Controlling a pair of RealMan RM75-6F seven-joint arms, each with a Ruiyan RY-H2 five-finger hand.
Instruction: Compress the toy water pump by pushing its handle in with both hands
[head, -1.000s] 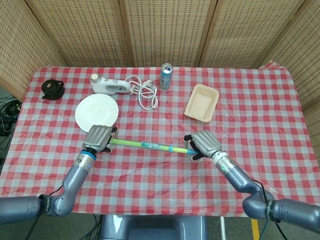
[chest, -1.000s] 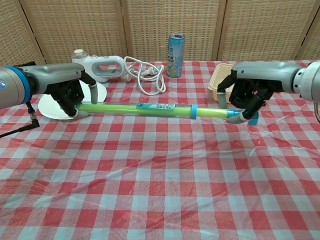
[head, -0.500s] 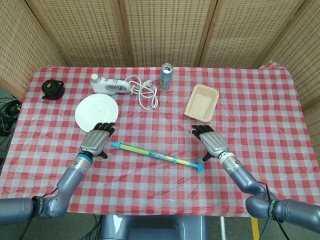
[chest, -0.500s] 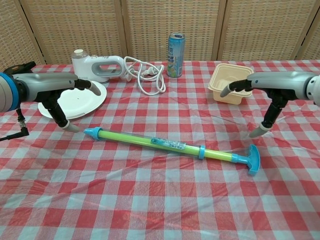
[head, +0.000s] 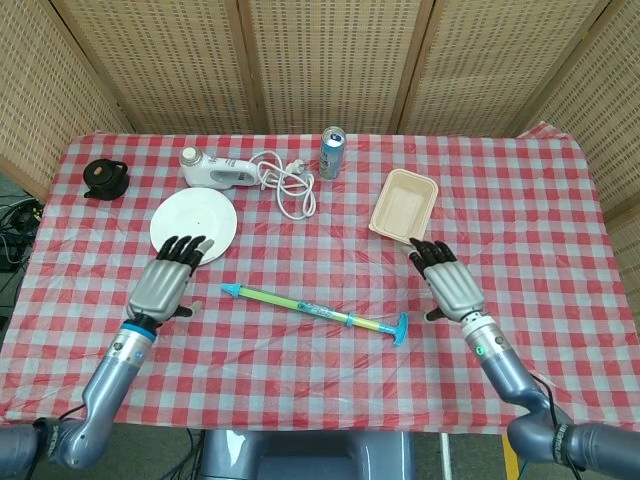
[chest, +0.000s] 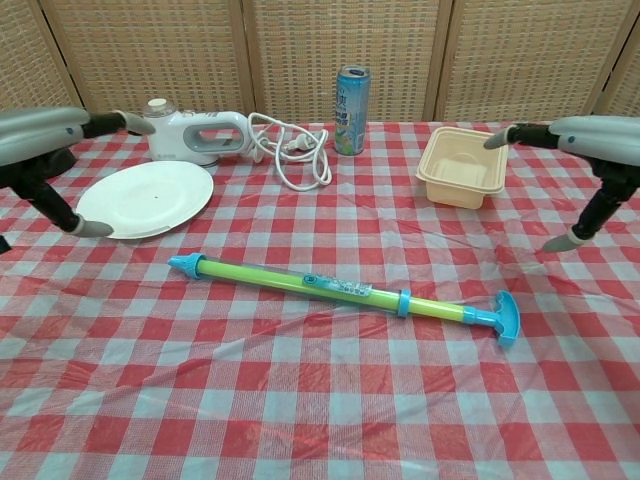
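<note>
The toy water pump (head: 312, 310) lies loose mid-table, its handle (head: 399, 329) at the right end. Left hand (head: 163, 284) and right hand (head: 449, 283) hover apart, fingers spread, empty. Drawing both hands back looks next.

I see a table (head: 300, 390) with a cloth of red and white squares. The toy water pump (chest: 340, 290) on it is bright green, with a light blue tip and a light blue handle. My left hand (head: 162, 283) and my right hand (head: 452, 284) are grey with black fingers. The plate (chest: 145, 185) is white. The tray (chest: 460, 167) is a pale cream colour. The can (chest: 351, 96) is blue and silver. The steamer (chest: 195, 135) and its cord (chest: 290, 160) are white. The small cap (head: 104, 178) is black. The wall panels (head: 320, 60) are tan and woven.
</note>
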